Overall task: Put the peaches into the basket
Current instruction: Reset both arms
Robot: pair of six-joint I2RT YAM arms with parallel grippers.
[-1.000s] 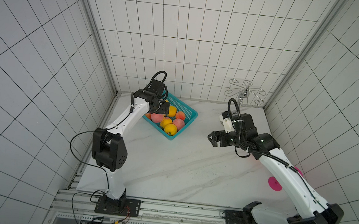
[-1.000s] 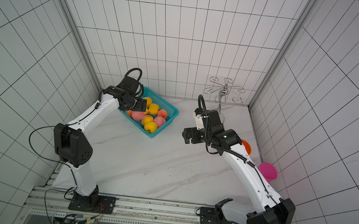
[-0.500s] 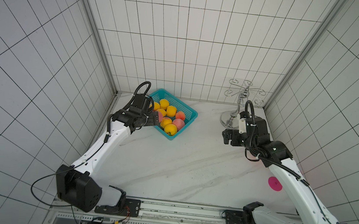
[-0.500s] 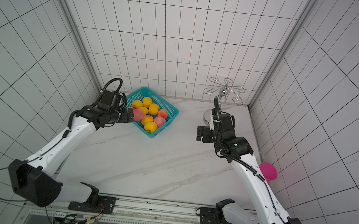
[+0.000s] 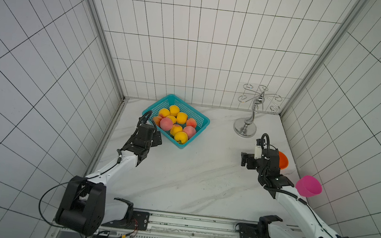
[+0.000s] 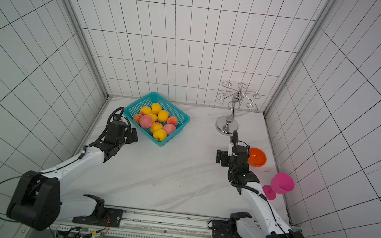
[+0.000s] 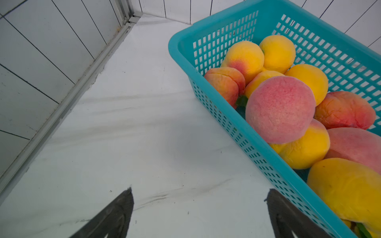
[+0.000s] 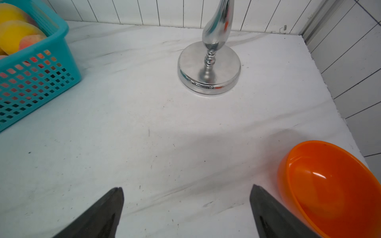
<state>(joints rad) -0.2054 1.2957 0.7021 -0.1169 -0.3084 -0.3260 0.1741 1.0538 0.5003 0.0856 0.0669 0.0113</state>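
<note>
Orange bowl (image 5: 283, 160) half behind right arm (image 5: 269, 166), basket (image 7: 226, 18) cropped in wrist views, lower peaches (image 7: 258, 80) buried

Both top views look steeply down from high above the rail (image 5: 197, 225), facing the back wall (image 5: 204, 52), and take in the whole desk (image 5: 189, 185); the two overlap almost entirely. Each wrist view looks out low between its jaws: the left close against the basket (image 7: 218, 22), the right farther off, toward the stand (image 8: 209, 68) and bowl (image 8: 329, 185). All four views share the basket.
</note>
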